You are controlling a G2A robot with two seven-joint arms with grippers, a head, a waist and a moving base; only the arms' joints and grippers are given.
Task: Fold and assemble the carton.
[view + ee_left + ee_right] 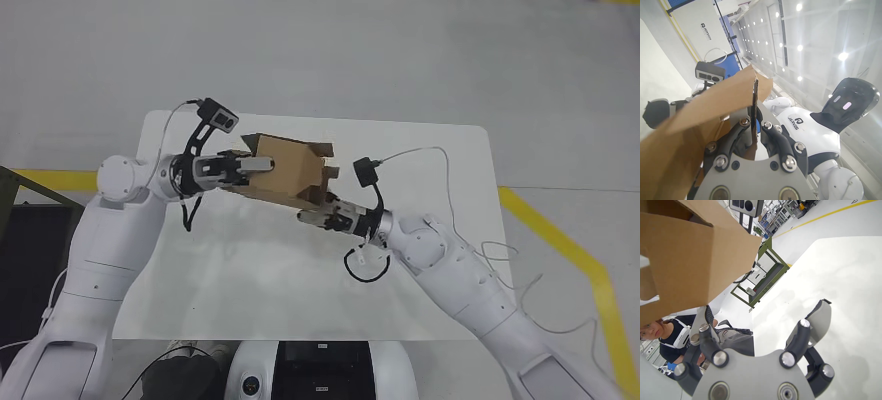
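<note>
Item: carton [290,170], brown corrugated, opened into a sleeve, flaps loose at the end nearer the right arm. Raised above the table [300,300], tilted, spanning both grippers; probably lifted so the flaps can swing free.

Held by: left gripper [243,166], pinched on a wall edge at the carton's other end, cardboard sandwiched between the fingers [769,116]. Judged an anchor grip, steadying the sleeve while the other side works.

Attended by: right gripper [318,216], spread wide, holding nothing. One finger [705,313] touching the carton's lower edge, the other well apart over bare table. Likely placed to prop that corner or nudge a flap inward.

Progress, by judgement: end flaps not yet folded shut; assembly early.
</note>
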